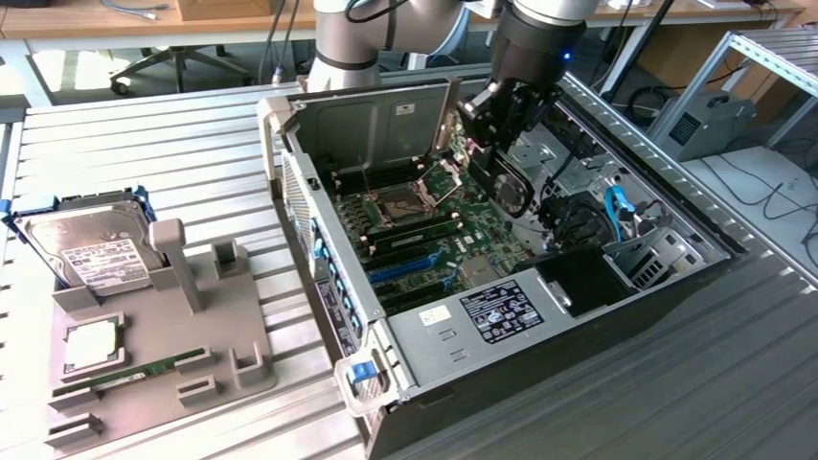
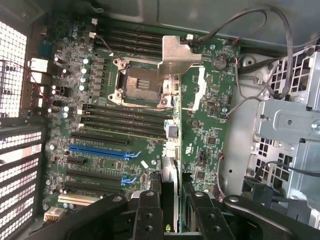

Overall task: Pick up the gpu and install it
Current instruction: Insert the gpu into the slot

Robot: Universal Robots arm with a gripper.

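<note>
Exterior view: the arm reaches steeply down into the open computer case. Its pincer is closed on the gpu, a dark flat card hanging on edge just below the fingers.

Wrist view: the card sits edge-on, clamped between both fingers. Beyond them lies the green motherboard, with a blue slot off to one side.

Bright daylight; glare washes out the perforated case wall.
</note>
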